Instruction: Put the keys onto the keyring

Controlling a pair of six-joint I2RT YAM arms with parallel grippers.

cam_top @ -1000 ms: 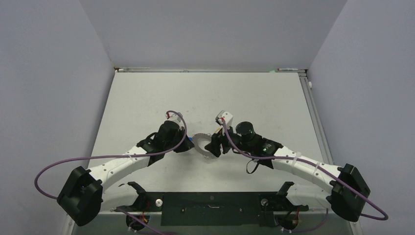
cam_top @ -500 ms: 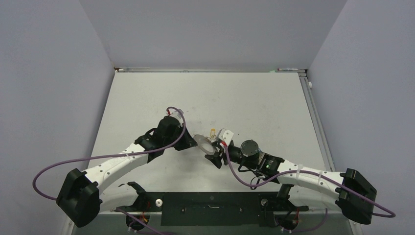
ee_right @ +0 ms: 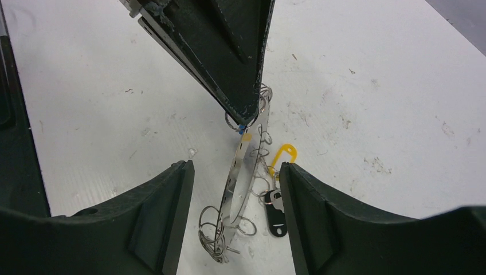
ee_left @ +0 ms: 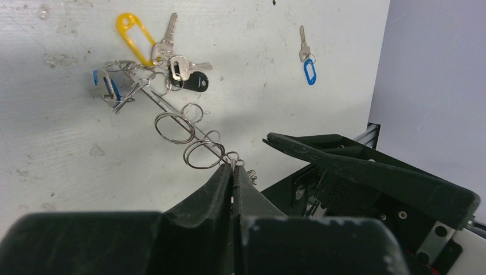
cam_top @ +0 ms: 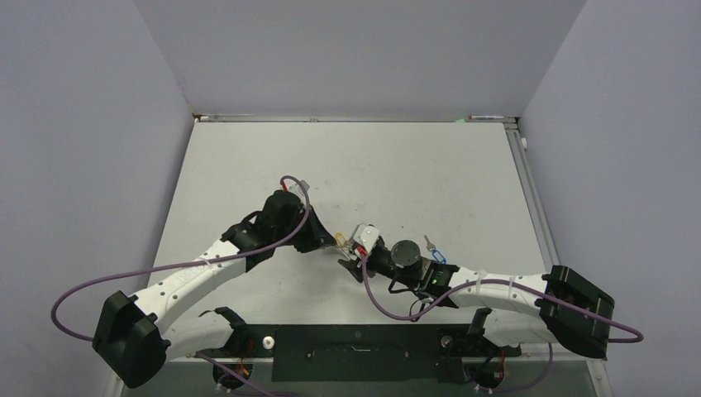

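Note:
The keyring (ee_left: 172,112) is a thin grey loop seen edge-on, with several small wire rings hanging from it. My left gripper (ee_left: 232,166) is shut on its near edge and holds it tilted, its far end well above the table. Keys with a yellow tag (ee_left: 134,37), a blue tag (ee_left: 106,86) and a black fob (ee_left: 195,83) hang at that end. In the right wrist view the keyring (ee_right: 238,177) stands between the fingers of my open right gripper (ee_right: 235,169), touching neither. The grippers meet at mid-table, left (cam_top: 329,240) and right (cam_top: 351,260).
One loose key with a blue tag (cam_top: 434,251) lies on the white table to the right of my right wrist; it also shows in the left wrist view (ee_left: 306,63). The black base rail (cam_top: 355,343) runs along the near edge.
My right arm has swung nearer and lower, its gripper now pointing left at the ring. My left gripper has shifted slightly right, and the keyring has turned edge-on.

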